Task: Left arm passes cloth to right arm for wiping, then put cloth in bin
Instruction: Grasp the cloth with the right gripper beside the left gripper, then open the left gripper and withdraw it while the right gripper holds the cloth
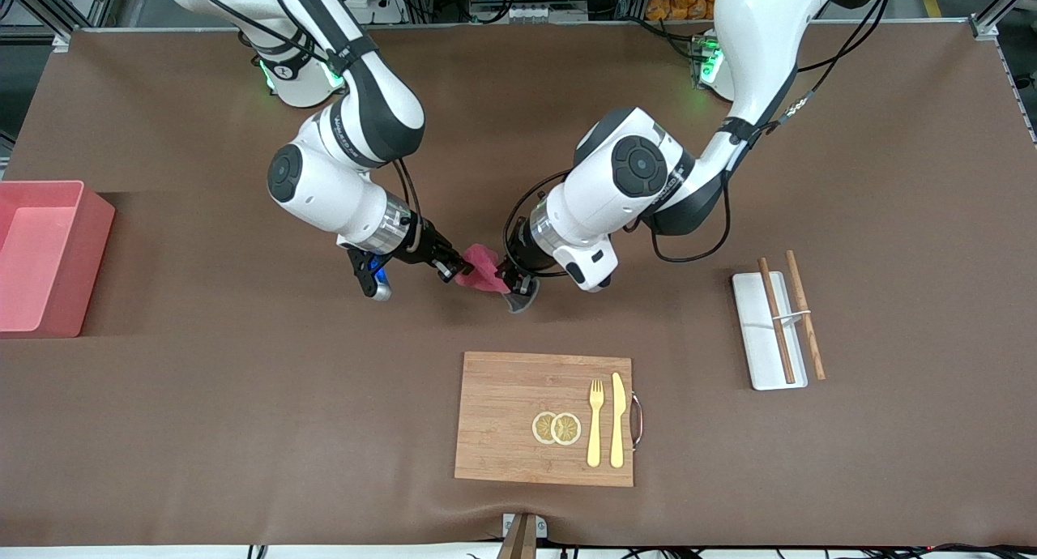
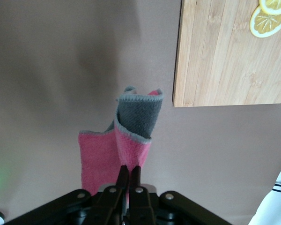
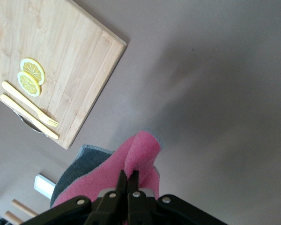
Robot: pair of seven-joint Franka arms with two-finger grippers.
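Above bare brown tabletop, both hands pinch the nubbly terry cloth [image 1: 480, 269].

Bright, even overhead light; soft shadows; wrist views sharp.

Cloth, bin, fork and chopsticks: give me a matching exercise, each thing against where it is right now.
Things:
1. cloth
2. bin
3. fork
4. chopsticks

Places:
A. on the cutting board, beside the knife
B. at the right arm's end of the table
C. in the air, pinched by both the left gripper and the right gripper
D. one on the white tray, one beside it

Pairs: 1-C, 2-B, 3-A, 4-D
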